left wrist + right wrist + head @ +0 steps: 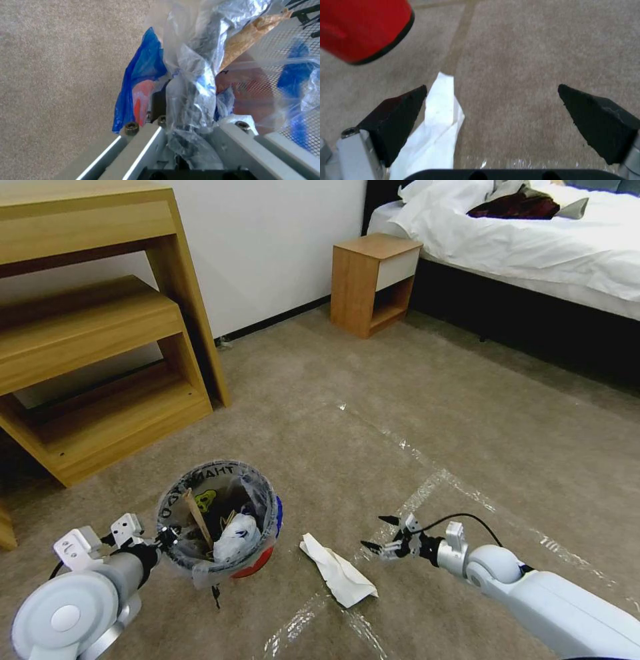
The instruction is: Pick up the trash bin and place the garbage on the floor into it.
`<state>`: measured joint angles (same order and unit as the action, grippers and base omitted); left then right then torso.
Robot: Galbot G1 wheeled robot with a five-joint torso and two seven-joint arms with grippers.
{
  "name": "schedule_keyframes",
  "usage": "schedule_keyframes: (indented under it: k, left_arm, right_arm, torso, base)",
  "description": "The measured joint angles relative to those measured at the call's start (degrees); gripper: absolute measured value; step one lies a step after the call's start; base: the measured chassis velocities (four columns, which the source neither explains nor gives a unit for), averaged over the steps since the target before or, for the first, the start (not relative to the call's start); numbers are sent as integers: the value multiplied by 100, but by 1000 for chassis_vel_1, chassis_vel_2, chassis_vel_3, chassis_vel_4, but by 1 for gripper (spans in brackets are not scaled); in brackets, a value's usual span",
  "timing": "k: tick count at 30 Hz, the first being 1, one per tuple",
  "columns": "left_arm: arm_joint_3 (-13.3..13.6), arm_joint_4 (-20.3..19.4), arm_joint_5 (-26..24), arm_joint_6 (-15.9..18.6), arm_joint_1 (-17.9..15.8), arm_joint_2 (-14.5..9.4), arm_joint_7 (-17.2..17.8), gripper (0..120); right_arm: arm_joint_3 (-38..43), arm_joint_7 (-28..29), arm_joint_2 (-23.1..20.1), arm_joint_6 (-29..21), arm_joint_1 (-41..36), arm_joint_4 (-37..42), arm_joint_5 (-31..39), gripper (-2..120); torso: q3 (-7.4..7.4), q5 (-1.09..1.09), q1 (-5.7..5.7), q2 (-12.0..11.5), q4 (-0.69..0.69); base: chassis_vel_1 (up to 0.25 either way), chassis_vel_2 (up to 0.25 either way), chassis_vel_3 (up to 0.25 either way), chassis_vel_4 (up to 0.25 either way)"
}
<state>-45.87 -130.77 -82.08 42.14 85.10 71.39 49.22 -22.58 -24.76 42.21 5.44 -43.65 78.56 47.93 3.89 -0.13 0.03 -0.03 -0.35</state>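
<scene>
A hotel-style bedroom was seen from the robot's head, looking down at a beige carpeted floor (467, 400) crossed by shiny clear tape lines (427, 487). At lower left, the left gripper (167, 535) held the trash bin (220, 513), a small red bucket with a blue rim, lined with a clear plastic bag (257, 493) printed with lettering and a yellow smiley. Its fingers were clamped on the near rim and bag; in the left wrist view the bunched plastic (190, 105) ran straight down between the two metal fingers (143, 140), with the blue rim (140, 75) and red wall (143, 97) just beside them. Inside the bin stood a strip of crumpled brown paper, leaning, and a white-blue wad (237, 537) lay beside it.

On the floor just right of the bin lay a piece of white crumpled paper (337, 570), long and flattened. The right gripper (378, 533) was down at floor level just beyond its far side, fingers spread wide and holding nothing. In the right wrist view the two black fingertips (400, 110) stood well apart, the white paper (436, 130) lay beside one of them, and the bin's red base (360, 27) showed in a corner.

Against the white wall stood a stepped wooden shelf unit (87, 347), a small wooden nightstand (373, 280), and a bed (533, 240) with white sheets.
</scene>
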Motion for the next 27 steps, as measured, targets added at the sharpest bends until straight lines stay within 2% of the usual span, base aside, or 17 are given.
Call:
schedule_keyframes:
  k: [4,12,22,27]
  left_arm:
    - [8,46,5,0,-46,0,-6,0]
    - [43,153,27,0,-115,38,-21,0]
    - [60,200,92,0,-107,59,-27,0]
    - [59,208,150,0,-84,120,-56,0]
  right_arm:
    - [-195,68,-73,-130,218,118,-36,100]
    - [-598,-479,26,221,629,-162,-656,100]
    - [-1029,-385,81,142,879,-186,-835,100]
    - [-1304,-966,158,373,1186,-425,-1212,100]
  torso:
    - [0,-1,0,0,0]
    - [0,0,0,0,0]
    - [0,0,0,0,-1]
    - [0,0,0,0,-1]
  base:
    - [0,0,0,0]
    - [0,0,0,0]
    - [0,0,0,0]
    - [0,0,0,0]
